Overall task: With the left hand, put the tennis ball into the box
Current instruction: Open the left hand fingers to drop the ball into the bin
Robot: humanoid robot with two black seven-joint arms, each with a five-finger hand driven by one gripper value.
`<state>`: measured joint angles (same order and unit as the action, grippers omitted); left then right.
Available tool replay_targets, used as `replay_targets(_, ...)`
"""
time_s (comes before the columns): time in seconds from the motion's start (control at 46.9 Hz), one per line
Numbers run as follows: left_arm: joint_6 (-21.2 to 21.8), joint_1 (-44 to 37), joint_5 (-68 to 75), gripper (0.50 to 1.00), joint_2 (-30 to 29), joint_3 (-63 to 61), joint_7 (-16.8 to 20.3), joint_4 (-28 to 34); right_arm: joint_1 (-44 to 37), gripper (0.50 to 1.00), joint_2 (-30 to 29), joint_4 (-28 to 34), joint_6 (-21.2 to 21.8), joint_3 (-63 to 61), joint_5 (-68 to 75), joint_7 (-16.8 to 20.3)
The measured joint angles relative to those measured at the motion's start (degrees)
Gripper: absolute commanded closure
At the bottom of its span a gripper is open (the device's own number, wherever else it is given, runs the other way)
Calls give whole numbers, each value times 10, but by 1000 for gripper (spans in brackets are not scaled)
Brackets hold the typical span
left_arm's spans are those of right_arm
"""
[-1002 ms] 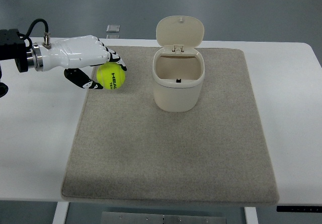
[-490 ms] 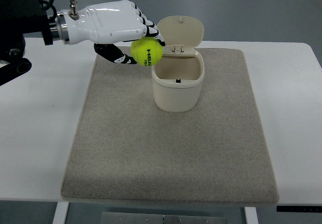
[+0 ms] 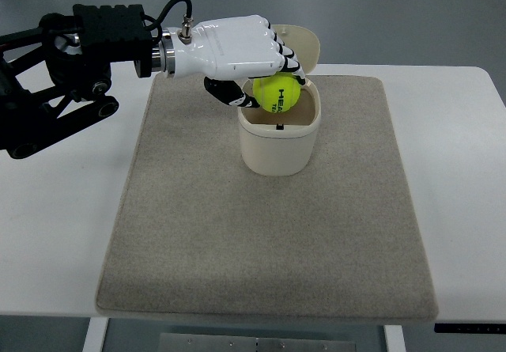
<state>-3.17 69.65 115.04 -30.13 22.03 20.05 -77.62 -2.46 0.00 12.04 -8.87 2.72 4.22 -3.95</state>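
Note:
A yellow-green tennis ball (image 3: 277,94) hangs right over the open mouth of the cream box (image 3: 279,146), held by my left hand (image 3: 265,79). The white hand with black fingertips reaches in from the left, its fingers curled over the ball's top and its thumb below the ball's left side. The box's hinged lid (image 3: 304,45) stands upright behind it, partly hidden by the hand. The box sits on the beige mat (image 3: 269,233). No right arm shows.
The mat covers the middle of a white table (image 3: 55,233). My black forearm and its linkage (image 3: 71,67) stretch over the table's left rear part. Grey floor lies beyond the far edge.
My left hand picked the ball up off the mat at the left, lifted it and carried it rightward; it now hangs over the box opening.

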Motion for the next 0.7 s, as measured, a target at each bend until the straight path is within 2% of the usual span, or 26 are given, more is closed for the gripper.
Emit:
replay_targets(0.107,1,-2,2,776,3,0,0,6,0,597,0,0,0,0,0,0)
replay_targets(0.235,2,-4,2,712,3,0,0,7,0,597,0,0,0,0,0,0)
replay_targets(0.299,2,-5,2,654,3,0,0,8,0,597,0,0,0,0,0,0)
replay_targets(0.384,2,-6,2,649,3,0,0,8,0,597,0,0,0,0,0,0)
replay_targets(0.448,3,-7,1,622,3,0,0,8,0,597,0,0,0,0,0,0)
replay_targets(0.704,3,-7,0,619,2,-1,0,7,0,599,0,0,0,0,0,0)
